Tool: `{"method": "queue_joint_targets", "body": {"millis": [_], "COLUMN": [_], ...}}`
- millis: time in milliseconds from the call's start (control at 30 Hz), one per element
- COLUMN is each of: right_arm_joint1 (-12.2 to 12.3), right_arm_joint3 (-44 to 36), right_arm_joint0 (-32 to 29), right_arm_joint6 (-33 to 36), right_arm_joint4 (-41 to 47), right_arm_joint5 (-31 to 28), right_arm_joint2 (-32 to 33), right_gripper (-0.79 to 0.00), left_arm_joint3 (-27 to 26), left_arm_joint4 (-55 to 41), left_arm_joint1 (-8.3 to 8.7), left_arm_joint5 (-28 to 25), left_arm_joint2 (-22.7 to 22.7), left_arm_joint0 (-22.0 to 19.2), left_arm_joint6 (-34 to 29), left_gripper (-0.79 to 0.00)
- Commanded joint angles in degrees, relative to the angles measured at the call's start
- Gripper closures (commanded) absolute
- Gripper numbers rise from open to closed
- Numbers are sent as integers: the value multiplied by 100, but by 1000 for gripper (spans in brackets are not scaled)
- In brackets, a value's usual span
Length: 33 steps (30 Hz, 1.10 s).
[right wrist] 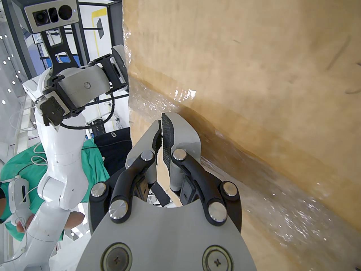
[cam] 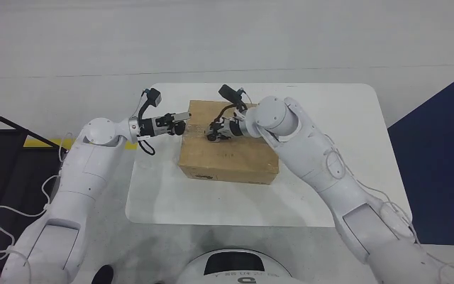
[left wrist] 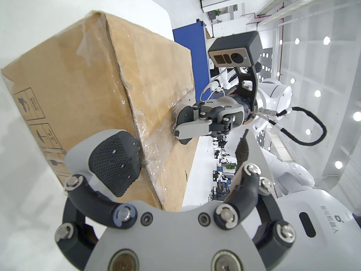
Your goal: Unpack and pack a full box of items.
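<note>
The box (cam: 227, 149), a closed cardboard carton, sits left of the middle of the white table (cam: 340, 128). The left gripper (left wrist: 186, 142), fingers spread apart, straddles the box's top edge at one end. The right gripper (right wrist: 162, 125), fingers pressed together, meets the tape seam (right wrist: 169, 97) on the box's top.

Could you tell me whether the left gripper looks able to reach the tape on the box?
Probably yes: the left gripper is open at the box's edge, one pad beside the tape, nothing between; the shut right gripper sits farther along it.
</note>
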Motion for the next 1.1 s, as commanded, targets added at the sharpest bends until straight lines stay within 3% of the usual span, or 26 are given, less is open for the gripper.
{"method": "queue_joint_targets", "body": {"millis": [0,1067], "right_arm_joint1": [-53,-863], "right_arm_joint3": [127,1764], "right_arm_joint0": [68,973], "right_arm_joint6": [-69,-588], "right_arm_joint4": [139,1114], "right_arm_joint5": [-90,-615], "right_arm_joint2": [-70,-983], "right_gripper": [0,0], "left_arm_joint3": [0,0], "left_arm_joint4": [0,0], "left_arm_joint1": [0,0], "left_arm_joint5": [0,0], "left_arm_joint2": [0,0], "left_arm_joint0": [0,0], "left_arm_joint6": [0,0], "left_gripper": [-785,-785]}}
